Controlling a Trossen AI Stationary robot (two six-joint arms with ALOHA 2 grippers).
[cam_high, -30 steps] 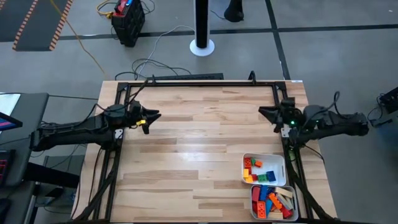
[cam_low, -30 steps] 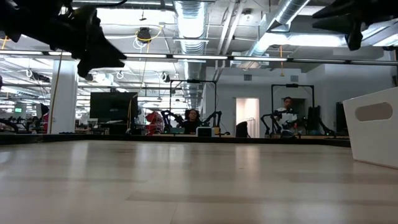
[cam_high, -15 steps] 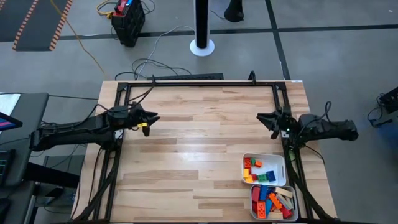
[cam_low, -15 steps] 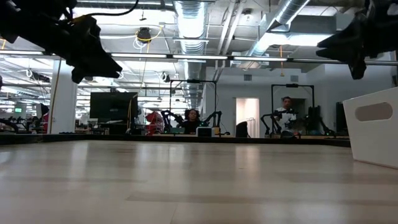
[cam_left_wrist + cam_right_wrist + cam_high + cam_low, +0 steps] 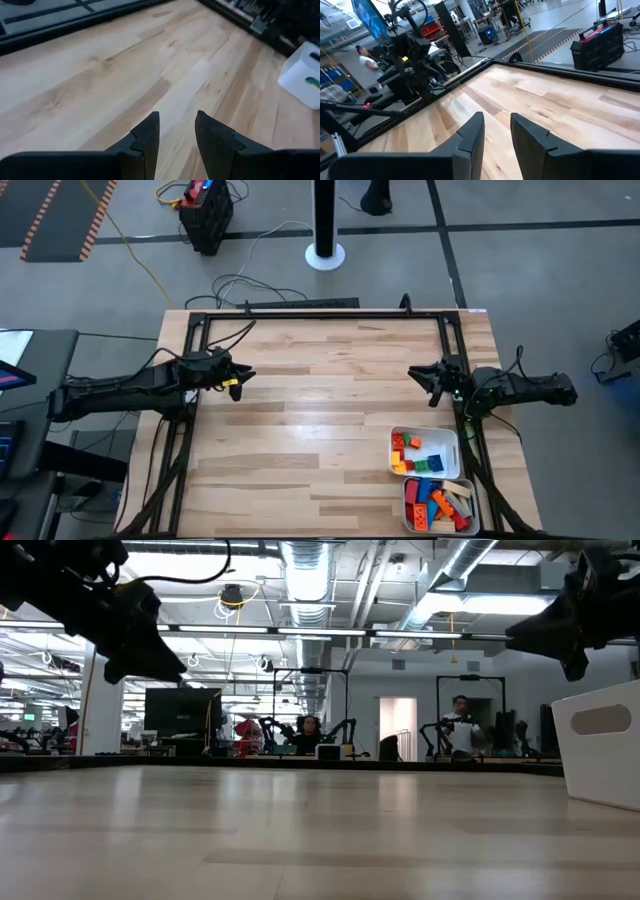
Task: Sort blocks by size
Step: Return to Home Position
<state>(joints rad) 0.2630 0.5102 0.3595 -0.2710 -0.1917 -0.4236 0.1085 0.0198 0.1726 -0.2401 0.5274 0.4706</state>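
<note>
Room and surface: pale wooden counter (image 5: 320, 410) on a black frame, standing on a grey workshop floor with cables (image 5: 250, 240) lying behind it.

High view, blocks: every block I can see lies in two white trays at the counter's right edge, near the right arm. The small blocks (image 5: 413, 454) are in the upper tray (image 5: 452, 436). The long blocks (image 5: 437, 506) are in the lower tray (image 5: 475, 498), which touches it. No block shows loose on the wood.

High view, arms: the left gripper (image 5: 243, 373) hangs over the left edge and the right gripper (image 5: 420, 373) over the right edge. They are well apart and both point inward.

Low view: both grippers hang high above bare boards, the right one above a tray wall. People (image 5: 308, 730) sit at benches far behind.

Left wrist view: its fingers (image 5: 146, 137) stand a narrow gap apart with nothing between them. A tray shows far across the counter.

Right wrist view: its fingers (image 5: 470, 135) are likewise slightly parted and empty. The left arm (image 5: 415, 60) shows across the counter.

Stage: the sorting looks finished. What is left seems to be parking the arms.

Risk: the right arm sits close to the upper tray. A low swing on the way to rest could clip its rim and tip the small blocks out, or into the long ones. Wiring draped along either arm might also catch on the frame.
</note>
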